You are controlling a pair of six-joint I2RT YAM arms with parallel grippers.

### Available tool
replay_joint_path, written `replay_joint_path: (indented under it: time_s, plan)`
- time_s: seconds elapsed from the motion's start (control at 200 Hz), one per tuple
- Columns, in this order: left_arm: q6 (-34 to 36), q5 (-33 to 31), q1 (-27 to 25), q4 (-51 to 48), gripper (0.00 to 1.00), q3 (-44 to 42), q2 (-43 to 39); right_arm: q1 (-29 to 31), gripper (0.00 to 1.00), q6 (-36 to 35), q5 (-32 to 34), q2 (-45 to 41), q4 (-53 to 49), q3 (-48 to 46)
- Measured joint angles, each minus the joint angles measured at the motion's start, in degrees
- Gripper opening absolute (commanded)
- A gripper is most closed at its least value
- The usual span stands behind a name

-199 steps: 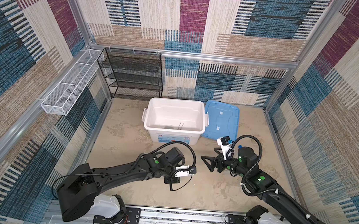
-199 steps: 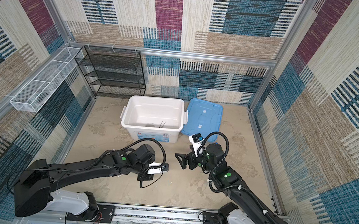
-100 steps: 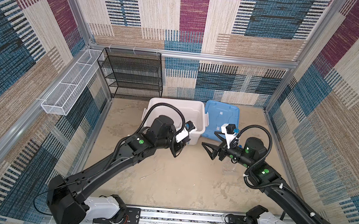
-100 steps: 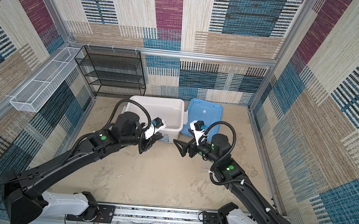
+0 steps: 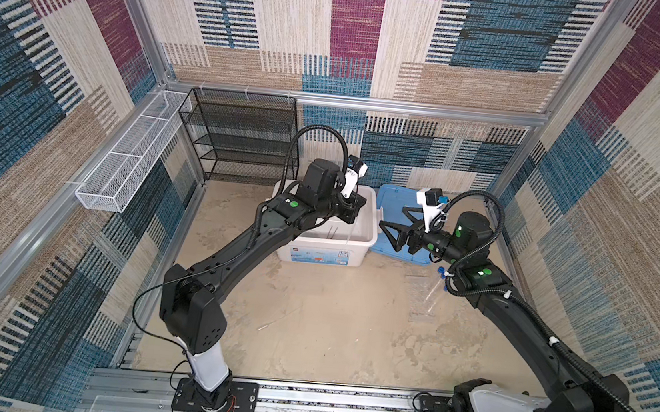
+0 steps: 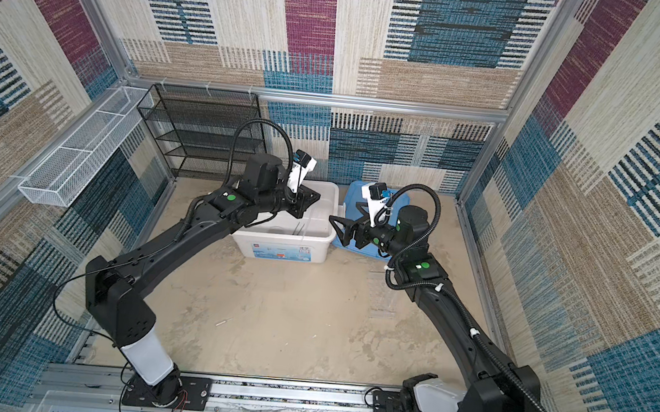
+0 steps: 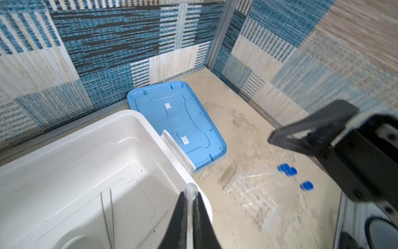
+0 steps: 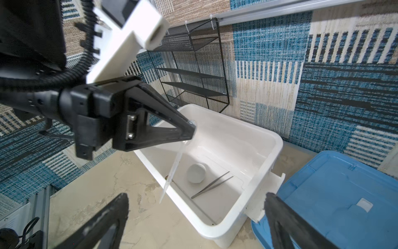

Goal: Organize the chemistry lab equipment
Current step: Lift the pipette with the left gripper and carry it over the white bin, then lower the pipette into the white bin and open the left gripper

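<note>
Black left arm and right arm bear green dots, ribbed cables, white camera mounts, triangular fingers.

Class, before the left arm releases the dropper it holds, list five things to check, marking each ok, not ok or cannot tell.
1. Left gripper shut on dropper: ok.
2. Dropper hanging over the white tub: ok.
3. Landing spot free of tweezers and round dish: cannot tell.
4. Right gripper open, apart from dropper: ok.
5. Blue-capped test tubes and clear rack put away: not ok, both lie outside the tub.
</note>
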Motion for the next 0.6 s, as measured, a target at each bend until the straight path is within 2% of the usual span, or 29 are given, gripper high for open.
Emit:
replay_joint_path:
  time_s: [0.225,0.426,0.601]
  plan:
    - [-9.88,0.42,2.16,0.52,0.07,9.46,11.50,0.00,0.99,-1.44,1.07,6.45,-1.84,6.10]
    - [-13.16,0.37,2.93,0.11,0.05,16.65,20.02,0.00,0.99,-5.60,4.09,14.05,-7.48,13.70]
    - [-15.47,0.35,3.67,-0.33,0.01,18.34,25.57,0.00,0.99,-8.68,5.14,19.02,-12.11,19.65]
